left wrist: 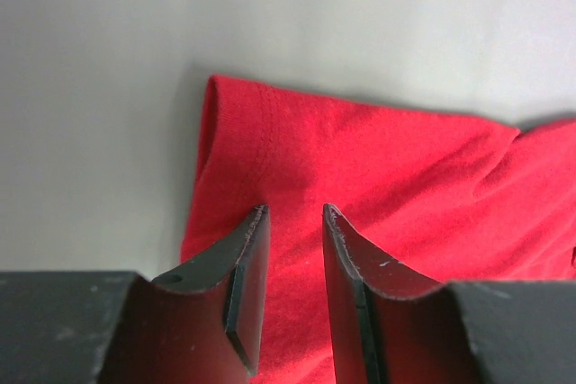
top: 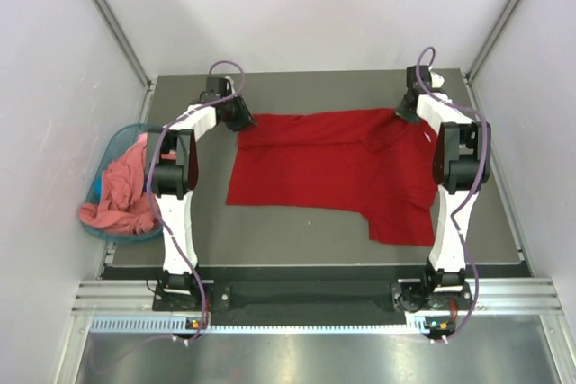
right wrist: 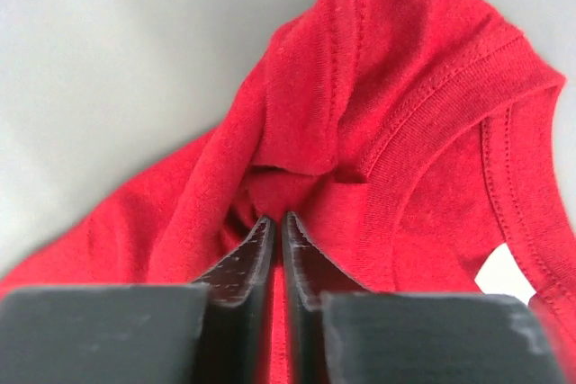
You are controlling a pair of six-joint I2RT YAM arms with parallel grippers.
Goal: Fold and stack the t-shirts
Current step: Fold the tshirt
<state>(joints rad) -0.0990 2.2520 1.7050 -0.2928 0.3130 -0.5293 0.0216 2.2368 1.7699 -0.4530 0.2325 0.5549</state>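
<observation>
Red t-shirt (top: 315, 164) is spread on desk (top: 297, 227), far edge betw. both hands. Right hand (right wrist: 277, 218) is pinched nearly shut on cloth by collar. Left hand (left wrist: 295, 213) is held part-open over corner. If lifted now, only one side would be raised & shirt skewed.

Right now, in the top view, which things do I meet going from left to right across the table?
basket holding the pink shirt → left hand → red shirt → right hand
</observation>
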